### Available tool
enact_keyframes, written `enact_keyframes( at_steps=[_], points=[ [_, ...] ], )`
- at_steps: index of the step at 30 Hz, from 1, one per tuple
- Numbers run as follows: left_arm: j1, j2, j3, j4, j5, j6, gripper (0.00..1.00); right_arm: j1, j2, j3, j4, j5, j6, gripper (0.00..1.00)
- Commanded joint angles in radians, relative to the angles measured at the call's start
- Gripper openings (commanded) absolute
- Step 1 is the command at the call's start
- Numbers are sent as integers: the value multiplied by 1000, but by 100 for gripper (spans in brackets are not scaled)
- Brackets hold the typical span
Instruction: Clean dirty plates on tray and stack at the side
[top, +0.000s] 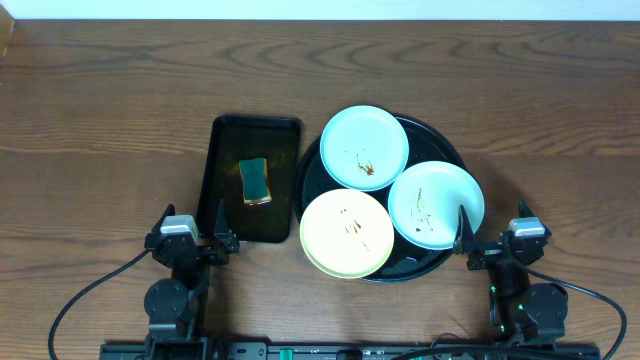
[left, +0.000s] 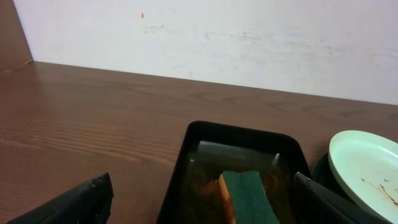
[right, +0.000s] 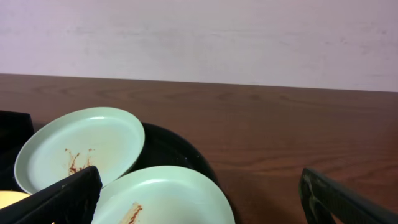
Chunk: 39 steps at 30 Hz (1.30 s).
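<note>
The left gripper (top: 195, 238) and right gripper (top: 492, 240) sit with fingers spread wide and empty by the table's front edge. The yellow plate (top: 346, 232) and two blue plates (top: 364, 147) (top: 435, 204), all smeared, overlap on the round tray (top: 440, 135), just right of centre.

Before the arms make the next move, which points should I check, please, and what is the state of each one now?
1. The left jaws are open and hold nothing: ok.
2. The right jaws are open and hold nothing: ok.
3. The sponge lies free in the rectangular tray, ahead of the left jaws: ok.
4. The sponge is wet enough: cannot tell.
5. The upper mint plate, right mint plate and yellow plate are all on the round tray: ok.
6. The plates are clean: not ok, brown smears show on all three.
</note>
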Motion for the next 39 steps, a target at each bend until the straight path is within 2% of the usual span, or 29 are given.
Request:
enact_keyframes(
  at_steps=[1, 25, 33, 39],
  points=[
    [5, -6, -11, -47, -6, 8, 90, -5, -4, -1, -4, 10, -15, 99],
    [5, 26, -11, -47, -6, 8, 90, -5, -1, -1, -6, 36, -22, 99],
    [5, 175, 50, -89, -10, -33, 90, -6, 116, 31, -35, 44, 81, 99],
    [5, 354, 207, -193, -9, -40, 90, -5, 294, 159, -86, 43, 87, 99]
  ],
)
